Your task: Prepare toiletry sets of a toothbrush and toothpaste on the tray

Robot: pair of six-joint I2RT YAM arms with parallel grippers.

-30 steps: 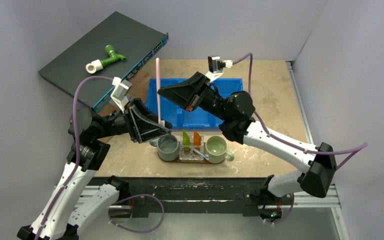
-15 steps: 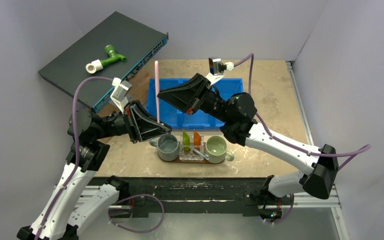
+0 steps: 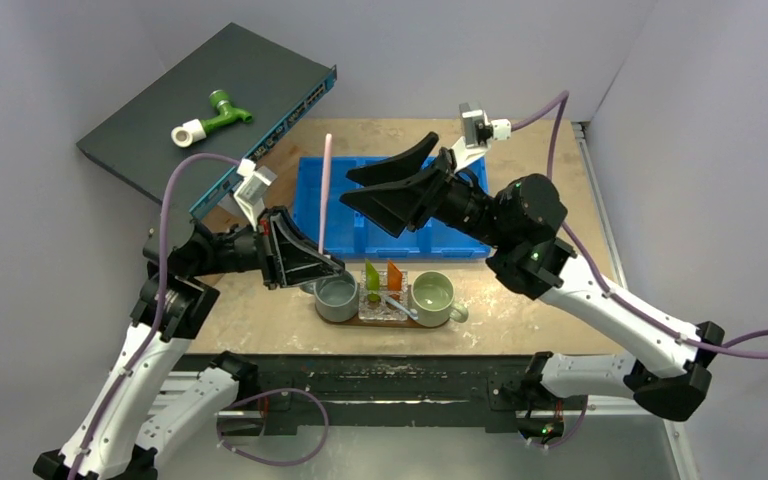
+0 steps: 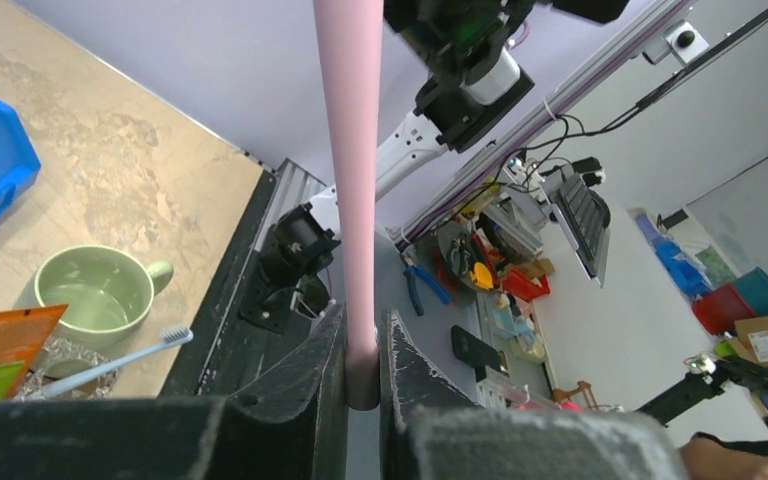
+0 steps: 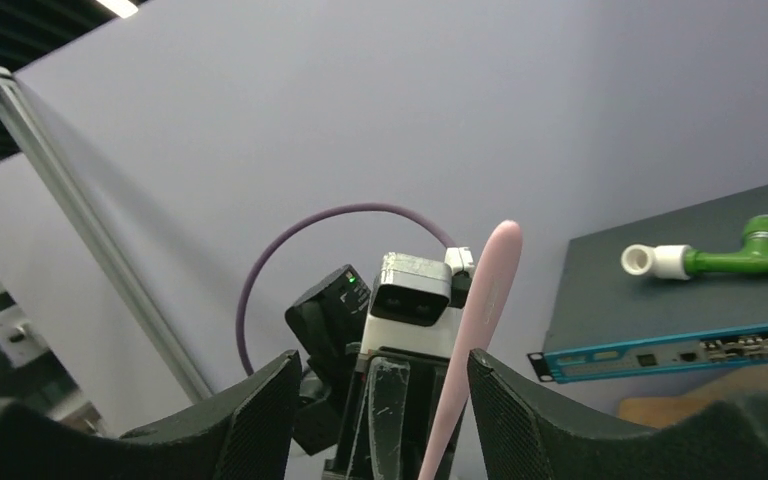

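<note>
My left gripper (image 3: 328, 258) is shut on the lower end of a pink toothbrush (image 3: 325, 190), which stands upright above the grey mug (image 3: 337, 297). The left wrist view shows the pink toothbrush (image 4: 350, 180) pinched between both fingers, left gripper (image 4: 363, 345). My right gripper (image 3: 352, 190) hangs open just right of the brush, apart from it. In the right wrist view the pink toothbrush (image 5: 475, 330) rises between the spread jaws of the right gripper (image 5: 380, 375). The dark-brown tray (image 3: 390, 323) carries a lime-green tube (image 3: 372, 278), an orange tube (image 3: 394, 275) and a pale blue-white toothbrush (image 3: 400, 305).
A green mug (image 3: 432, 293) stands on the tray's right end. A blue compartment bin (image 3: 400, 235) lies behind the tray, under my right gripper. A dark network switch (image 3: 260, 70) at the back left carries a green-and-white pipe fitting (image 3: 210, 115).
My right gripper has opened, released the pink toothbrush and drawn back to the right. My left gripper closed on the brush's lower end and now holds it alone.
</note>
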